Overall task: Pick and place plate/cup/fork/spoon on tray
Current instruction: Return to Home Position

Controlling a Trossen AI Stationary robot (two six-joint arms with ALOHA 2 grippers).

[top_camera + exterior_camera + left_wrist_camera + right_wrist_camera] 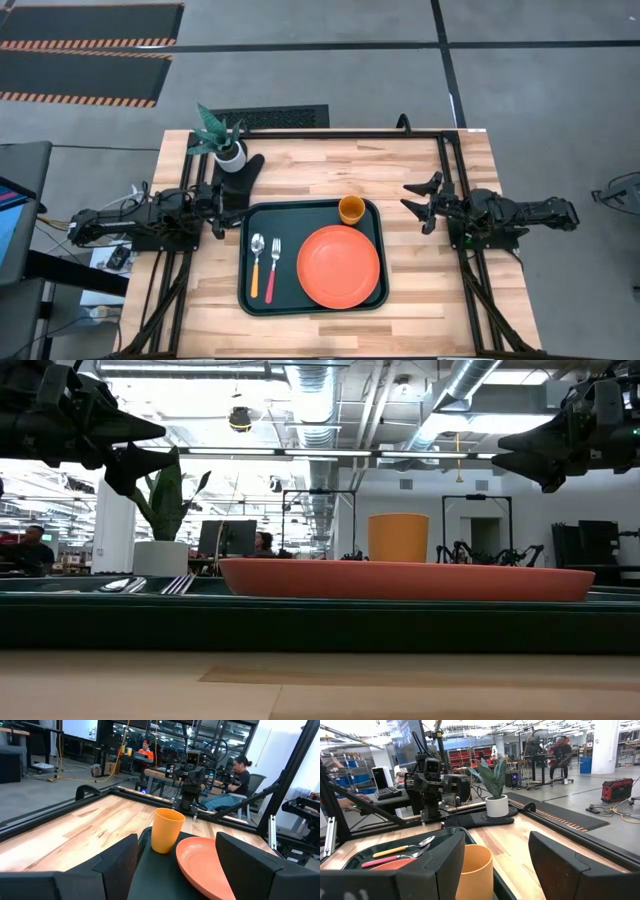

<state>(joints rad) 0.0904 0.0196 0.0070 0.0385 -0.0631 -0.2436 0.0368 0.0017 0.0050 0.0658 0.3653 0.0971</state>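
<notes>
The dark tray (250, 300) lies in the table's middle. On it rest the orange-red plate (338, 265) at its right, the orange cup (350, 209) upright at its far right corner, and the spoon (255, 265) and fork (272, 268) side by side at its left. My left gripper (228, 207) is open and empty, raised above the table by the tray's far left corner. My right gripper (418, 203) is open and empty, raised off the tray's right. The cup (166, 830) and plate (207, 867) show in the left wrist view; the cup (474, 870), spoon (402, 847) and fork (395, 857) show in the right wrist view.
A white pot with a green plant (228, 148) stands on a black glove-shaped mat (240, 178) at the table's far left, just behind my left gripper. A black frame (455, 170) runs along the table's edges. People sit in the room beyond (239, 775).
</notes>
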